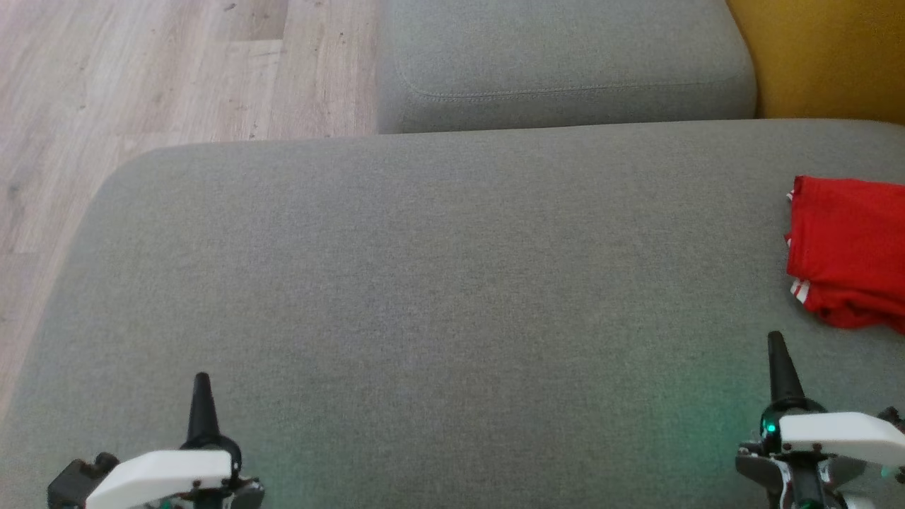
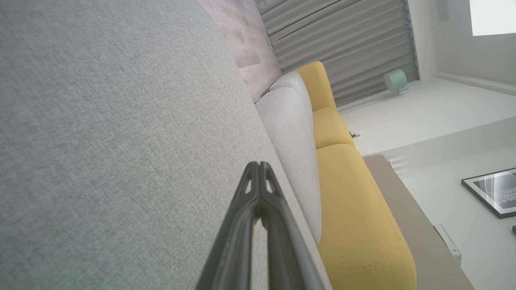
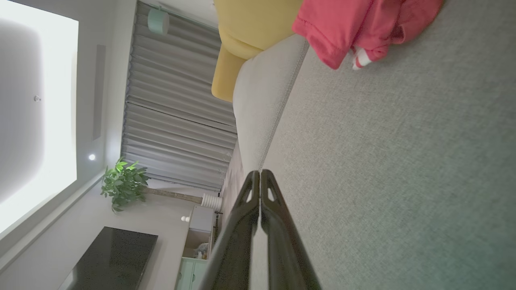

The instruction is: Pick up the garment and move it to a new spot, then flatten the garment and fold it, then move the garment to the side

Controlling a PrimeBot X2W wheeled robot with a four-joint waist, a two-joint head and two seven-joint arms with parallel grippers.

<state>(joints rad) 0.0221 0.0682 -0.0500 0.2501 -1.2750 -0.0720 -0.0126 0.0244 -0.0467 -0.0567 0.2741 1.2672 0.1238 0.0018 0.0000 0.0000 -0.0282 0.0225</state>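
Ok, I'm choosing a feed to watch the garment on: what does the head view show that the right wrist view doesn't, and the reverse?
Head view's extra: the left end effector, shut, at lower left. Right wrist view's extras: grey curtains, a potted plant, a dark screen. Shared: the red garment lying on the grey cushion, and the shut right end effector, apart from it.

Light: soft, even on the grey woven sofa cushion.
Glare: white ceiling panel blown out, left of the right gripper.
Tint: green glow beside it.
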